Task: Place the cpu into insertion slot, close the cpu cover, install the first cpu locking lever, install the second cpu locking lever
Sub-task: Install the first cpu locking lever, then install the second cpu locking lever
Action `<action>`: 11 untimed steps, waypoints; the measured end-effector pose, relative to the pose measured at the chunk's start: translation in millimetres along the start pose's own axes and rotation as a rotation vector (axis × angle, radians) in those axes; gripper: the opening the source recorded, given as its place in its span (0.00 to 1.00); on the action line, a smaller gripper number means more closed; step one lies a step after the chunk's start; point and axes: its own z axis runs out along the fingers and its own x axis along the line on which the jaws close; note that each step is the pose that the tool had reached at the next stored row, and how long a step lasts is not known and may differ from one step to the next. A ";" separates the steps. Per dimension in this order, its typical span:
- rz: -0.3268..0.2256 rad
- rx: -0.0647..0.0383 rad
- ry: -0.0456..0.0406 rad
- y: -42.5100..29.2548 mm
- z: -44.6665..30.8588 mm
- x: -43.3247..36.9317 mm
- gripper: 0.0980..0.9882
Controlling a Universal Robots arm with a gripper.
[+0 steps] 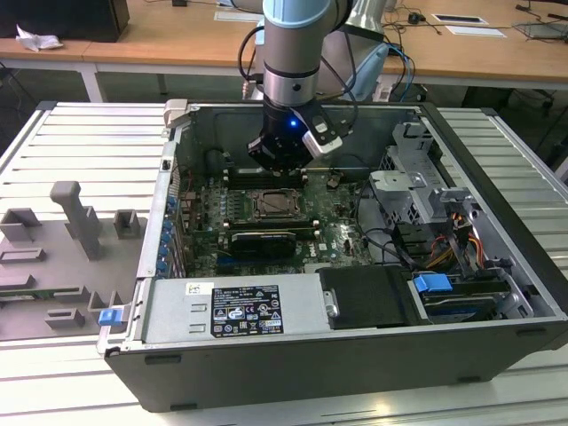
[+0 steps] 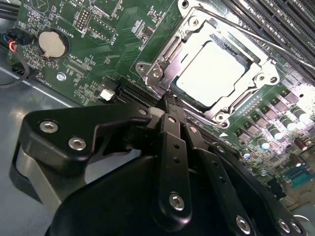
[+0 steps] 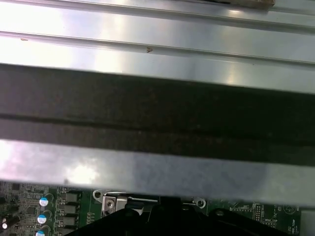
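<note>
- We see the cpu [image 2: 211, 73] as a pale, smooth metal plate with a soft satin sheen, seated inside the cpu cover [image 2: 170, 56].
- The cpu cover is bright, polished metal; its frame glints around the chip.
- Beside the cover, the circuit board [image 2: 93, 49] is glossy green laminate dotted with small shiny solder points.
- Just below the cover in the second wrist view, the gripper [image 2: 170, 110] is matt black, with bare silvery screw heads.
- Around the board, the computer case [image 1: 497, 142] is dull grey sheet metal inside and matt dark outside.
- Under the case, we note a ribbed table [image 1: 80, 151] of brushed pale metal.
</note>
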 end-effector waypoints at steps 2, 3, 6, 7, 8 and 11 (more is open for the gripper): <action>0.000 0.000 0.0000 -0.7 0.0 0.1 0.01; 0.000 0.000 0.0000 -1.0 -0.1 0.1 0.01; 0.000 0.000 0.0001 -2.8 -0.2 0.2 0.01; 0.000 0.000 0.0001 -3.7 -0.2 0.4 0.01; 0.000 0.000 0.0000 -5.0 -0.2 0.4 0.01; 0.000 0.000 0.0000 -8.7 -0.4 0.8 0.01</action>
